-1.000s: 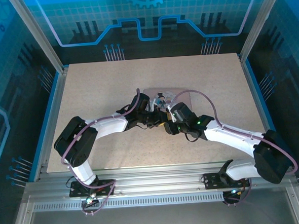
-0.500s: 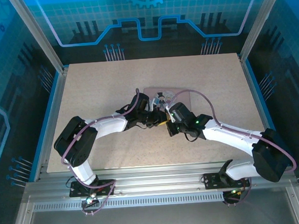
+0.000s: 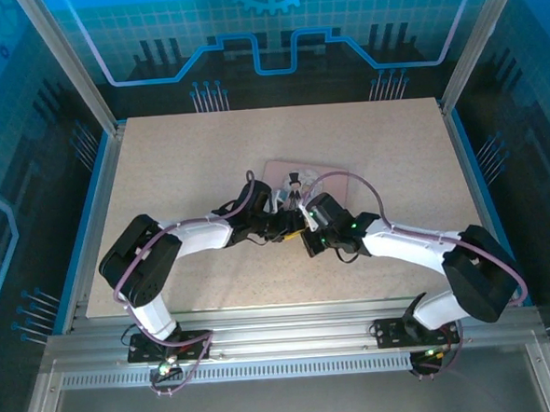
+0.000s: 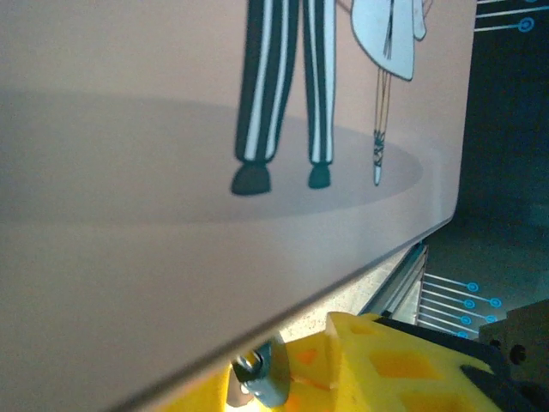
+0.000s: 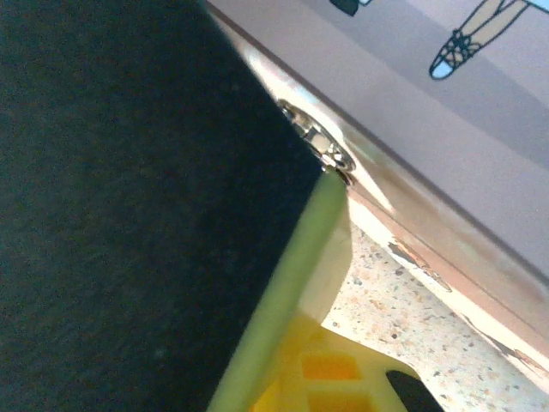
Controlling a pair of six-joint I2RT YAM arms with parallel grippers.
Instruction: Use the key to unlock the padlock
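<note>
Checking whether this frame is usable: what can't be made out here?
Padlock: left wrist view, mostly hidden by the pink box, cut by the bottom edge.
Metal bit: right wrist view, too blurred to identify.
Top view: left gripper and right gripper crowd together; jaw states unreadable.

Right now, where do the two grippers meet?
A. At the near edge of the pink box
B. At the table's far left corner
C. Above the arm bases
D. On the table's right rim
A: the top view shows the left gripper and the right gripper tip to tip at the near edge of the box, mid-table.
</note>
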